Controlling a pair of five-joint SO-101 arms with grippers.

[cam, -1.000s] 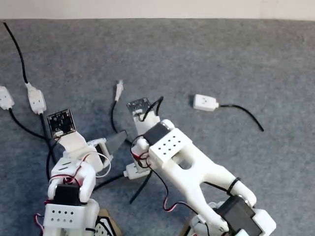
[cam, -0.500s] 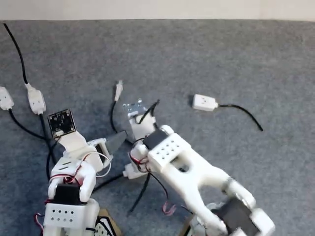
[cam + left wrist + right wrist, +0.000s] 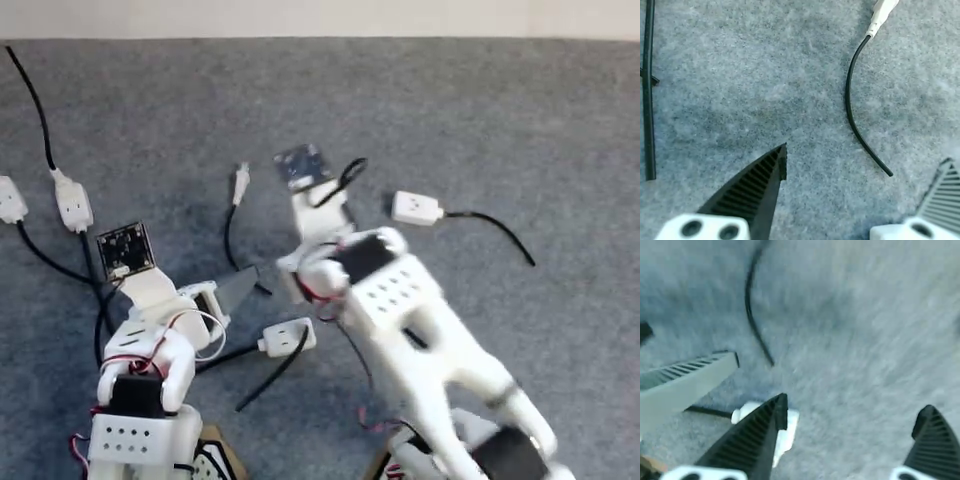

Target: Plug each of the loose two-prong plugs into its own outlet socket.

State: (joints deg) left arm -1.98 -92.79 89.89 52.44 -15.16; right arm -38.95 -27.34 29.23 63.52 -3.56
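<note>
Holding your left gripper [image 3: 865,157] and right gripper [image 3: 855,407] spread and empty, you risked a snag: the plug [image 3: 241,183] lay at ten o'clock on the table [image 3: 500,120], the white socket [image 3: 288,337] at seven, and the black cable [image 3: 228,235] between them could have caught a sweeping finger.

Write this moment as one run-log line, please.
left claw: open, empty | right claw: open, empty | outlet socket between arms: on carpet, free

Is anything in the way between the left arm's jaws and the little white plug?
Nothing visible. Between the left gripper, jaws open, and the white plug lie only grey carpet and the plug's own black cord.
</note>
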